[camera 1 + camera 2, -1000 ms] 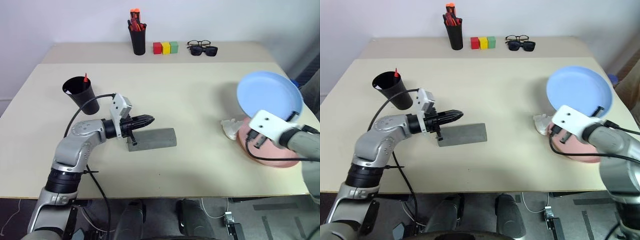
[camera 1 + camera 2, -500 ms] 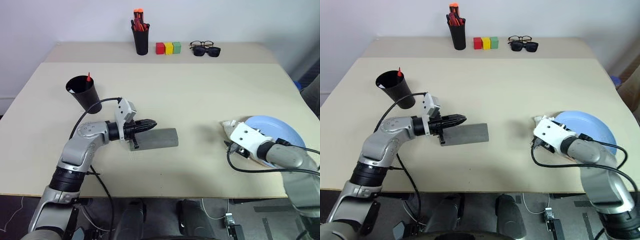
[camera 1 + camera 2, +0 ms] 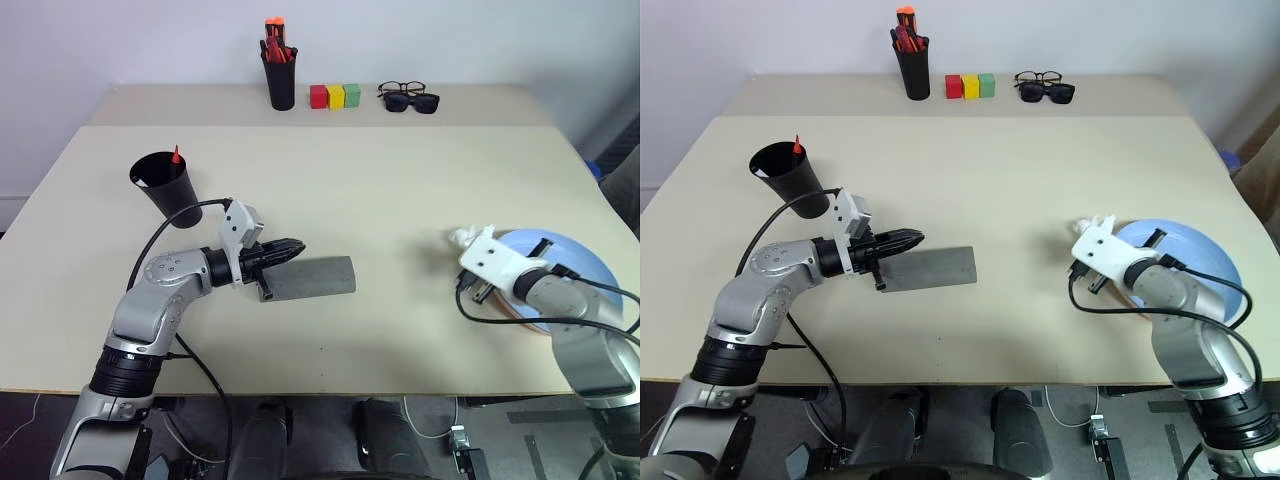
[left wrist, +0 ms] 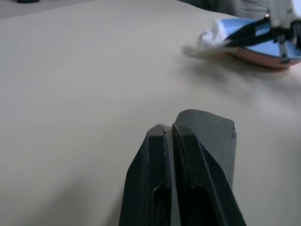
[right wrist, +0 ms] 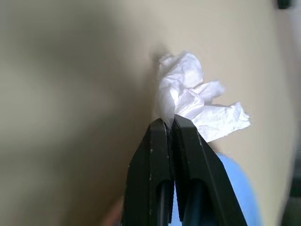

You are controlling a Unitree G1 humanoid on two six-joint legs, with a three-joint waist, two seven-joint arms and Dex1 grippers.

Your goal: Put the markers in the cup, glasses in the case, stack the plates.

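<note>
The closed grey case [image 3: 312, 277] lies mid-table; the glasses are at the back. My left gripper [image 3: 298, 245] is shut and empty, level over the case's left end. To the left stands the black cup [image 3: 165, 188], where the red cap of a marker [image 3: 176, 155] pokes above the rim. At the right, the light blue plate [image 3: 572, 268] lies flat on the pink plate [image 4: 263, 60]. My right gripper [image 5: 168, 123] is shut over the blue plate's near edge, its tips holding a crumpled tissue [image 5: 193, 101].
At the back stand a narrow black cup of red-orange pens [image 3: 279, 75], three coloured blocks [image 3: 335, 96], and sunglasses with eyeglasses [image 3: 407, 98]. The tissue [image 3: 461, 238] touches the plates' left side. The table's right edge runs just past the plates.
The blue plate, held up and tilted a second ago, now lies flat on the pink plate. My right gripper has let it go and shut. The left arm has kept still.
</note>
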